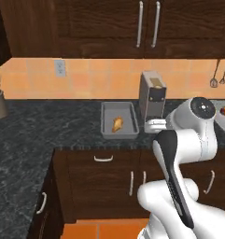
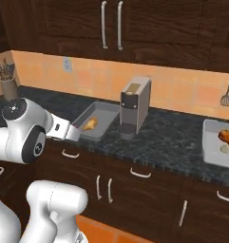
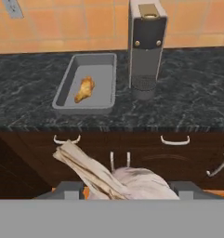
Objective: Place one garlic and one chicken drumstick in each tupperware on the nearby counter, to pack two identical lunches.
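**Three cameras on one stretch of counter**

My left base view looks forward and down from behind the arm, with the tupperware [image 1: 119, 120] at frame centre. My right base view faces the same counter [image 2: 173, 137] from the other side, tupperware left of centre. Both share the coffee machine [image 2: 134, 107]. My hand view sits nearer and lower, facing the drawers.

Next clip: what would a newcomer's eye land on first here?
Probably the garlic held in the gripper, looming large in the hand view. Beyond it, a grey tupperware on the dark counter holds one chicken drumstick, beside a tall coffee machine.
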